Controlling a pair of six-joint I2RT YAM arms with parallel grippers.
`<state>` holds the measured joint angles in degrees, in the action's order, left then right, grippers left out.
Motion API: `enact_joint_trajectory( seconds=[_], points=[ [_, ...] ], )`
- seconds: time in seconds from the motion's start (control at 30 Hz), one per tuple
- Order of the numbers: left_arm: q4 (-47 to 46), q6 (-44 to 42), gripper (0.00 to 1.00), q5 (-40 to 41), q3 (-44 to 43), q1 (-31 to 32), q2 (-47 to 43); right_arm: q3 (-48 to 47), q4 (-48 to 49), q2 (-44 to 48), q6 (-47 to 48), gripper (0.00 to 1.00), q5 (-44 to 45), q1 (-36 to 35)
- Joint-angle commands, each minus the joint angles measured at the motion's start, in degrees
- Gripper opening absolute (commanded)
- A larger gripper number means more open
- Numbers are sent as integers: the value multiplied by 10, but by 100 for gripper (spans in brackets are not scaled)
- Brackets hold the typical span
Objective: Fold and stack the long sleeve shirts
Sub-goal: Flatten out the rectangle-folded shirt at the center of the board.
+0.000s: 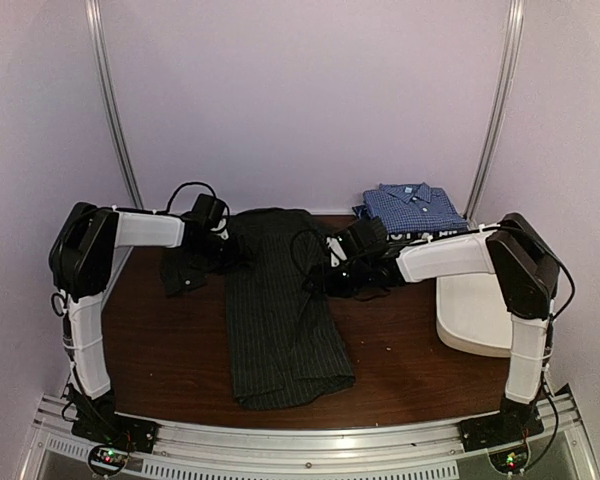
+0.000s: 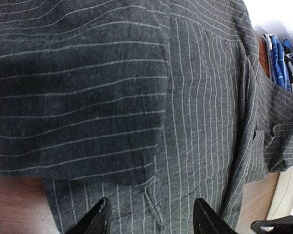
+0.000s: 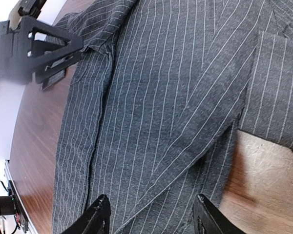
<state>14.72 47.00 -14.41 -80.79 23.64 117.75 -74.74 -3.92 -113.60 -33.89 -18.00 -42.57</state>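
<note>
A: Left side first?
B: Left end effector [image 2: 151, 207] sits over the shirt's upper left, fingers spread, gripping nothing.
A: The shirt?
B: 1 charcoal pinstriped shirt [image 1: 280, 320], laid lengthwise in the middle of the brown surface [image 1: 170, 350]. Fine pale stripes, wrinkled, 1 sleeve bunched out to its left.
A: Right?
B: Right end effector [image 3: 151, 204] is low over the shirt's upper right, fingers spread too. A folded blue checked shirt [image 1: 412, 207] lies at the far edge, with a white tub [image 1: 475, 315] by the right rim.

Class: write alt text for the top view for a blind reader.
A dark pinstriped shirt lies on the table, left pincer and right pincer at its sides. A folded blue checked shirt sits far right, a white tub nearer.
</note>
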Motion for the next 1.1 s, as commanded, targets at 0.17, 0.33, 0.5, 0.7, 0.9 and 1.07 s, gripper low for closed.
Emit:
enact_joint_trajectory(
  seconds=[0.17, 0.33, 0.5, 0.7, 0.9, 1.07],
  points=[
    [-40, 29, 48, -10, -43, 3, 40, 16, 38, -20, -31, 57, -20, -13],
    [-34, 27, 42, 4, -49, 3, 48, 17, 53, -31, -40, 56, -22, -17],
    [-30, 33, 39, -1, -46, 3, 53, 15, 65, -46, -46, 55, -25, -23],
    [-30, 44, 43, -3, -42, 8, 55, 14, 74, -60, -53, 52, -32, -25],
    [-34, 49, 42, -5, -57, 14, 70, 5, 74, -70, -53, 43, -33, -26],
    [-33, 47, 24, 3, -62, 14, 74, -2, 70, -79, -51, 29, -34, -26]
  ],
)
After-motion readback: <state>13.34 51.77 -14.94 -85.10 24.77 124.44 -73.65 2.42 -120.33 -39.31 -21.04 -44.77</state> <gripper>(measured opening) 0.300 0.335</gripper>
